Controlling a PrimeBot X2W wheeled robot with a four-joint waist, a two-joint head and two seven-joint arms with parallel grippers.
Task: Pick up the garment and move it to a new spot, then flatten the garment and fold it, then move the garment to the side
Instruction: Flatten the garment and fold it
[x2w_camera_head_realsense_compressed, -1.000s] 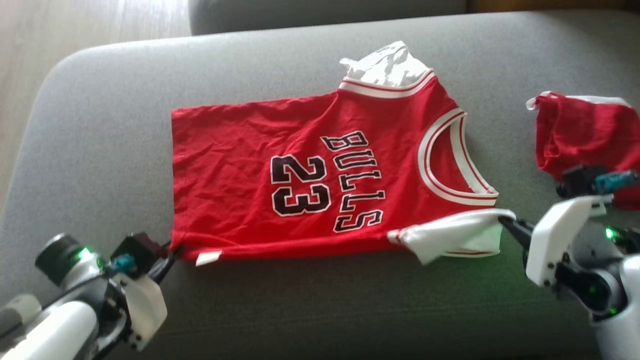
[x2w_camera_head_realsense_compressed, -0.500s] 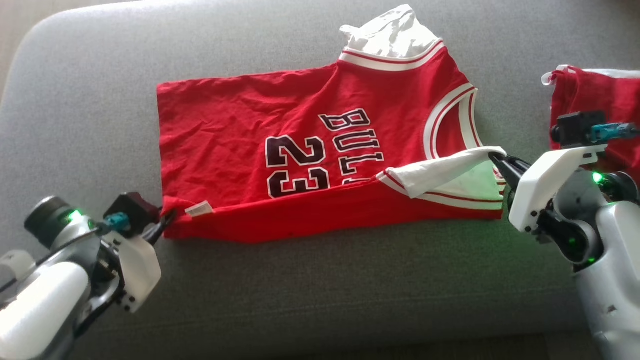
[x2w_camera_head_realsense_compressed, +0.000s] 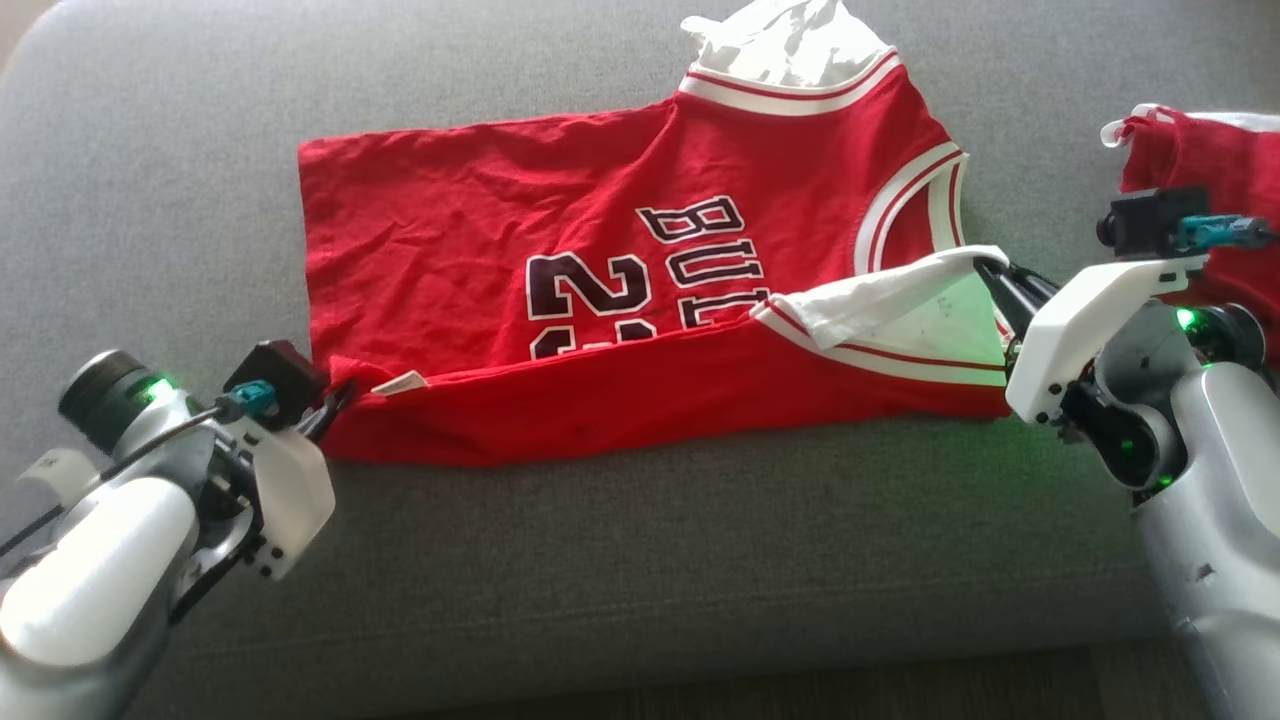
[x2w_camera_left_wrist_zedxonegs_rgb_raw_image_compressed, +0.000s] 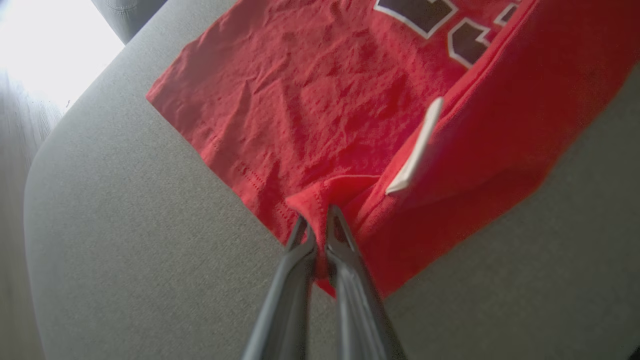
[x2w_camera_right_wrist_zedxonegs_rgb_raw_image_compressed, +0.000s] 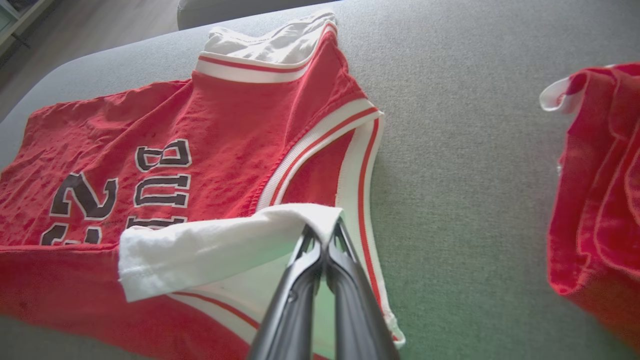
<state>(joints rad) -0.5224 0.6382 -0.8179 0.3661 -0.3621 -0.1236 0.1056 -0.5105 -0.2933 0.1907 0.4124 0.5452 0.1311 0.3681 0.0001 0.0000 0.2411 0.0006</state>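
Observation:
A red jersey with white sleeves and black "BULLS 23" lettering lies spread on the grey cushion. Its near long edge is lifted and folded over toward the far side, covering the lower part of the number. My left gripper is shut on the jersey's near hem corner, by a small white tag. At the other end, my right gripper is shut on the near white sleeve, holding it folded over the near armhole. The far white sleeve lies crumpled at the far edge.
A second red garment with white trim lies bunched on the cushion to the right, just behind my right wrist; it fills the right side of the right wrist view. The cushion's rounded front edge runs below. Bare grey fabric lies in front of the jersey.
Both grippers have carried the jersey's near edge away from me, folding it over the lettering. The head camera has also tilted, shifting the whole picture.

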